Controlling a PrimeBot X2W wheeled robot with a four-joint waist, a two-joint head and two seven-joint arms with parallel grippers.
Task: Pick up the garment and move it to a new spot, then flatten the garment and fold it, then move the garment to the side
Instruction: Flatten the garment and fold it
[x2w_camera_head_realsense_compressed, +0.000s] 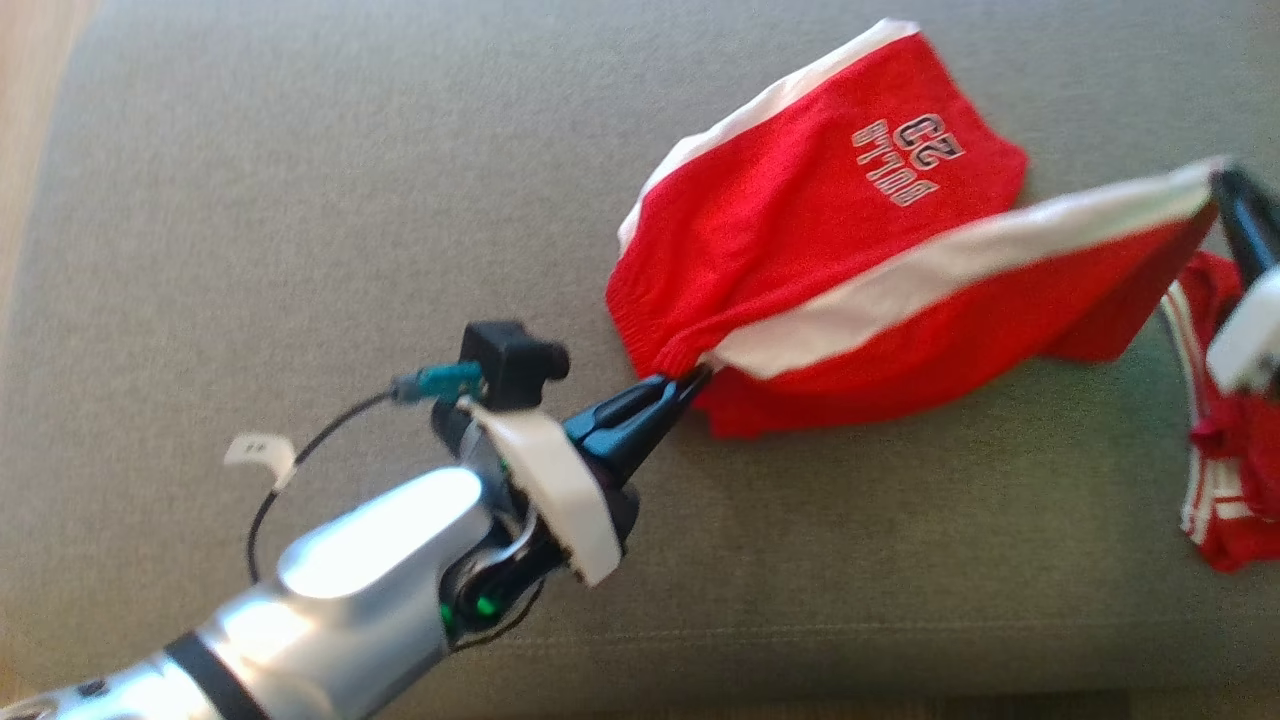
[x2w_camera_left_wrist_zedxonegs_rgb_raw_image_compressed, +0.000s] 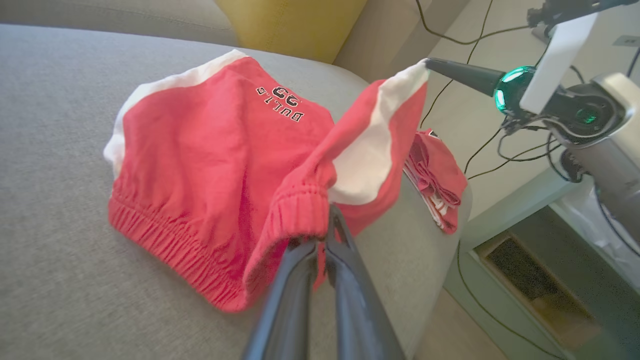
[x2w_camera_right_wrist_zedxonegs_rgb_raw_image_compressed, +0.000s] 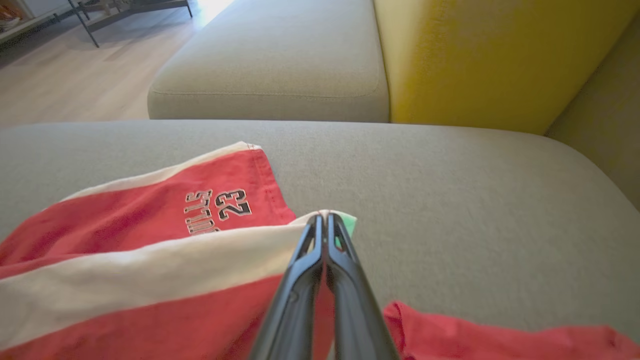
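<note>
Left hand grips the shorts by waistband, right hand by hem, above cushion.

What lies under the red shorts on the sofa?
The grey sofa cushion lies under the red shorts. Anything between cloth and cushion is covered, so it cannot be seen.

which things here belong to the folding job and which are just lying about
In the job:
red shorts
left gripper, shut on their waistband
right gripper, shut on a leg hem

Lying about:
other red garment
yellow cushion
cables
</note>
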